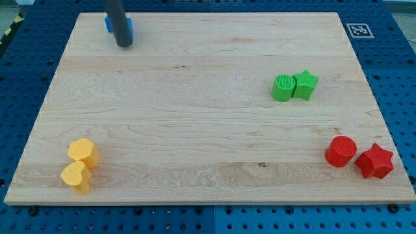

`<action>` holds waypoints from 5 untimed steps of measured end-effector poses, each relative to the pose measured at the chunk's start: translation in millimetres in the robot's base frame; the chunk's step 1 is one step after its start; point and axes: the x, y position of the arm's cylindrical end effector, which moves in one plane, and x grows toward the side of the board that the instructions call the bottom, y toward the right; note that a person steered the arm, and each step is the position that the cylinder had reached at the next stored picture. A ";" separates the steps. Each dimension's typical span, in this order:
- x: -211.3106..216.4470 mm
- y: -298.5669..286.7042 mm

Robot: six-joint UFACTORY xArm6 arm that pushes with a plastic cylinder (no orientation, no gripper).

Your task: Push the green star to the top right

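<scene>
The green star lies on the right half of the wooden board, touching a green cylinder on its left side. My tip is at the view's top left, far from the green star. It stands just in front of a blue block, which the rod partly hides.
A red cylinder and a red star sit at the bottom right. A yellow hexagon and a yellow heart-like block sit at the bottom left. A marker tag is at the board's top right corner.
</scene>
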 end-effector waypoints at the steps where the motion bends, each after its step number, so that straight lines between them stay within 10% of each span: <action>1: 60.8 47.8; 2: 125.3 84.0; 5: 131.5 118.7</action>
